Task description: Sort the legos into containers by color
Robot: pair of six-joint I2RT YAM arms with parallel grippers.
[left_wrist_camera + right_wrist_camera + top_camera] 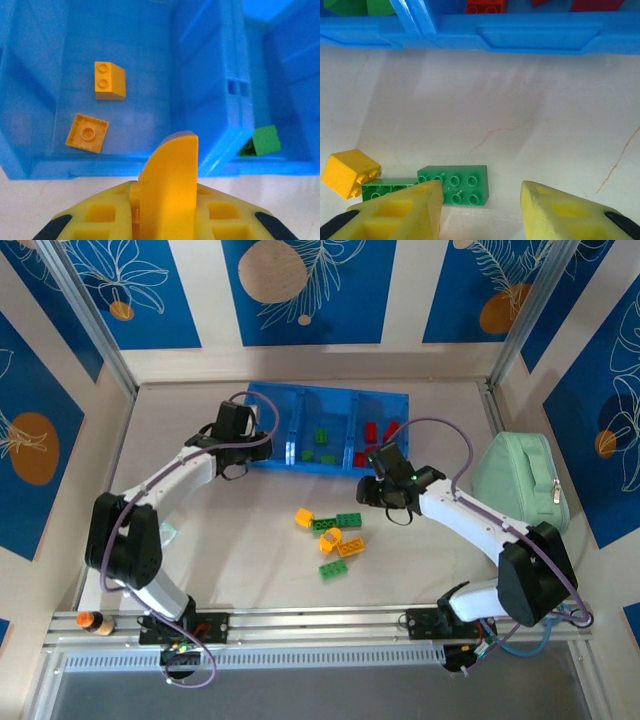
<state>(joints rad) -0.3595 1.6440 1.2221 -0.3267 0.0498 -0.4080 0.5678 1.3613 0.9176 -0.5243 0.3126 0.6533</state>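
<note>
The blue bin point(330, 398) stands at the back with three compartments. My left gripper point(258, 440) hangs at the left compartment's near wall point(100, 167), shut on an orange lego point(170, 180) that sticks up between its fingers. Two orange legos point(109, 80) lie inside that compartment. Green legos point(322, 445) fill the middle one, red legos point(378, 432) the right one. My right gripper point(372, 492) is open well above the table. A green lego point(455, 182) lies by its left finger point(415, 205). Several loose orange and green legos point(335, 540) sit mid-table.
A mint-green zippered pouch point(522, 480) lies at the right, close to the right arm's elbow. A yellow lego point(349, 172) and a second green one point(387, 187) touch the loose pile's left side. A small orange-capped object point(90, 622) rests on the near rail.
</note>
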